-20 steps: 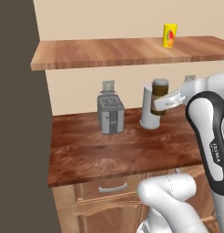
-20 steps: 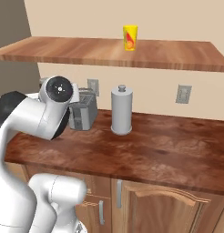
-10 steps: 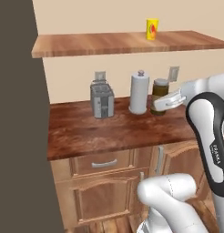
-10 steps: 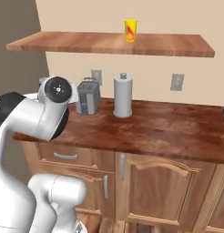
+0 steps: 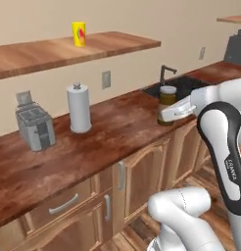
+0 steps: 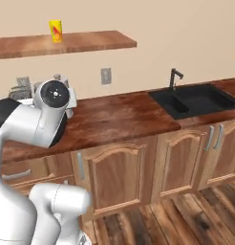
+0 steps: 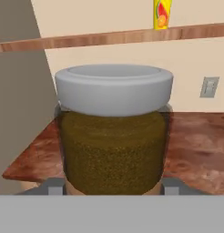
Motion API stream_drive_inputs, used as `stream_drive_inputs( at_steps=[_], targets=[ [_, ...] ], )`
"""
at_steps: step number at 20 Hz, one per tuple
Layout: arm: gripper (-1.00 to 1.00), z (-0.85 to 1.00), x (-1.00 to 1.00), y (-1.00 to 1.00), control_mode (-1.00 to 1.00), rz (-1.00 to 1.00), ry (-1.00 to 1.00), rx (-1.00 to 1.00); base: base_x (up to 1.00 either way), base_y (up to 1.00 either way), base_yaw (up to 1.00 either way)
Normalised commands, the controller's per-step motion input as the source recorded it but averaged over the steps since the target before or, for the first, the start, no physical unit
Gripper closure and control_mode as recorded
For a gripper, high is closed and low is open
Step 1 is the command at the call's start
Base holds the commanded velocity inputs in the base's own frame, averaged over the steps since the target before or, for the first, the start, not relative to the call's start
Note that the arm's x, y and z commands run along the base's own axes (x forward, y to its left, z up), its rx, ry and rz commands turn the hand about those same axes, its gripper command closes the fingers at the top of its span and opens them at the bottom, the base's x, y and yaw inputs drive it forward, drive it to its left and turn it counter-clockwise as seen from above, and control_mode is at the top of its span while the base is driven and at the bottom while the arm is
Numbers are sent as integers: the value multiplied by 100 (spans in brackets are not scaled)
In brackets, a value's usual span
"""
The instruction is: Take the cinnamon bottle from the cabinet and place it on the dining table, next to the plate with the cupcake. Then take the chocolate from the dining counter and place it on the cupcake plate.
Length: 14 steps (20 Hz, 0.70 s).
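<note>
My gripper (image 5: 168, 113) is shut on the cinnamon bottle (image 5: 167, 99), a brown jar with a grey lid, held upright in the air in front of the worktop near the sink. In the hand view the cinnamon bottle (image 7: 114, 145) stands large between the fingertips (image 7: 55, 187) of the gripper (image 7: 113, 187). The cabinet (image 5: 68, 51) is the light wooden shelf board on the wall, up and to the left of the jar, also the cabinet (image 6: 71, 42) and cabinet (image 7: 109, 38). The dining table, plate, cupcake and chocolate are out of view.
A yellow cup (image 5: 79, 34) stands on the shelf. On the reddish-brown worktop (image 5: 112, 132) are a toaster (image 5: 35, 128) and a paper towel roll (image 5: 79, 108). A black sink (image 6: 196, 100) with a faucet (image 6: 174, 76) lies to the right. Wooden cupboard doors (image 6: 114, 172) run below.
The whole picture has slid left, so the base has turned to the right. The jar stays in the gripper at the same grip.
</note>
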Motion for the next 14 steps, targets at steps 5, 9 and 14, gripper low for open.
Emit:
stream_drive_inputs(
  at_steps=[5, 9, 14],
  targets=[
    [100, 0, 0, 0, 100, 0, 0, 0, 0, 0, -93],
    [100, 0, 0, 0, 100, 0, 0, 0, 0, 0, -96],
    [100, 0, 0, 0, 100, 0, 0, 0, 0, 0, -96]
  ],
)
